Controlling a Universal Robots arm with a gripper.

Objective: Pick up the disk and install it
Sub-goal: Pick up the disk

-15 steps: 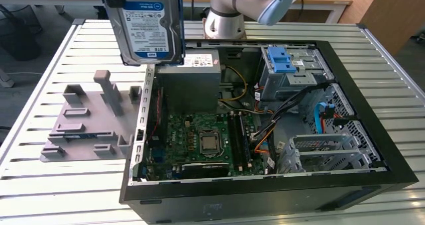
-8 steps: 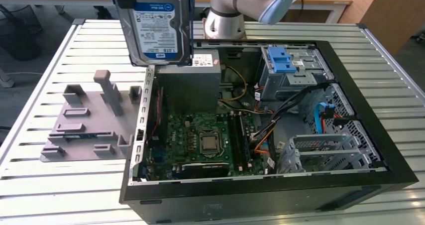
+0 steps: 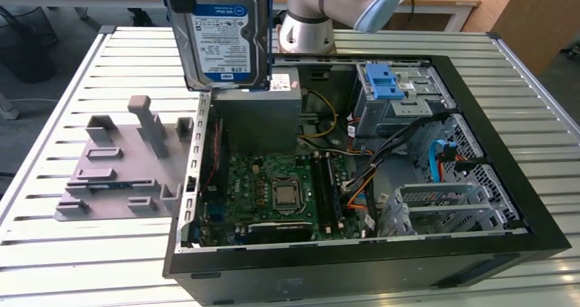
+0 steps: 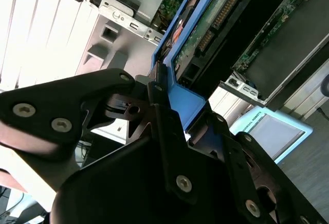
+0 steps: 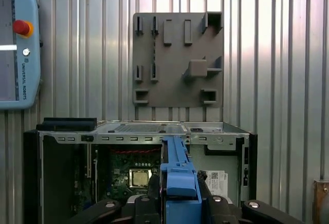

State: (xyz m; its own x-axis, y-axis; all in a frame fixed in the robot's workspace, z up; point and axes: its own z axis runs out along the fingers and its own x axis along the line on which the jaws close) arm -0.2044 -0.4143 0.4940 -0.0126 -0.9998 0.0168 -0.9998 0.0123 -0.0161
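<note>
Gripper (image 4: 181, 112) aloft, tightly closed on the disk (image 3: 222, 35) (silver arm (image 3: 313, 15) just behind).

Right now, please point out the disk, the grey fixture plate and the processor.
the disk (image 3: 222, 35): exterior view, label face.
the grey fixture plate (image 3: 132, 164): exterior view, flat base.
the processor (image 3: 286, 196): exterior view, metal top.

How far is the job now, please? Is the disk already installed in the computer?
The pick-up looks done: the hand is shut on the blue edge frame of the disk, which hangs upright in the air above one edge of the open computer case. The installing is left: the disk is not yet inside the case.
</note>
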